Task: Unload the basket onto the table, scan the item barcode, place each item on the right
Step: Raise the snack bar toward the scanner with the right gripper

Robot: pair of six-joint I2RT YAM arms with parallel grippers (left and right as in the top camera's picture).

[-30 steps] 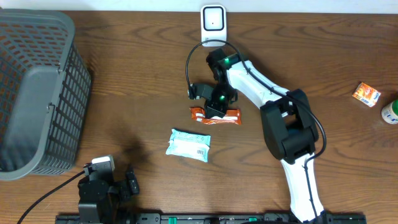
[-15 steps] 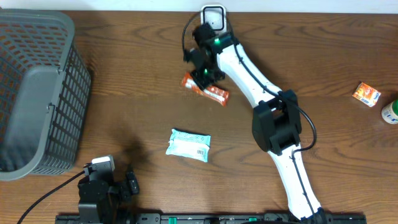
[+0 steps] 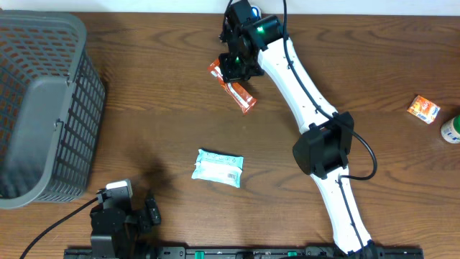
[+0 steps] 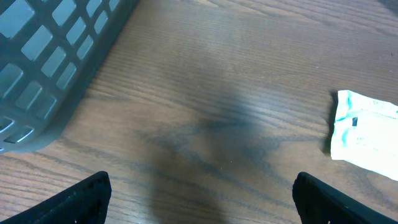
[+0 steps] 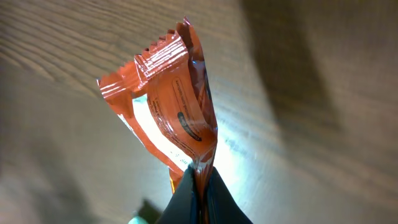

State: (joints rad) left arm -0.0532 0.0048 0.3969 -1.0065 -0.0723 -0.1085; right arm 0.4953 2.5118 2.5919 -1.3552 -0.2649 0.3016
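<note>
My right gripper point(image 3: 236, 69) is shut on the middle of an orange snack wrapper point(image 3: 241, 94), holding it above the table near the far edge. In the right wrist view the wrapper point(image 5: 168, 106) hangs out from the closed fingertips of that gripper point(image 5: 200, 178), showing a white printed panel; I can make out no barcode. The right arm covers the spot at the far edge behind the wrapper. My left gripper point(image 4: 202, 205) is open over bare wood at the near left, with nothing between its fingers.
A white and teal packet point(image 3: 218, 167) lies mid-table, also at the right of the left wrist view point(image 4: 367, 134). A grey basket point(image 3: 43, 108) fills the left side. A small orange box point(image 3: 423, 108) and a bottle point(image 3: 451, 129) sit at the right edge.
The right gripper lifted the orange wrapper off the table and carried it toward the far edge, short of the white device there, which the arm now hides. The left arm stayed still.
</note>
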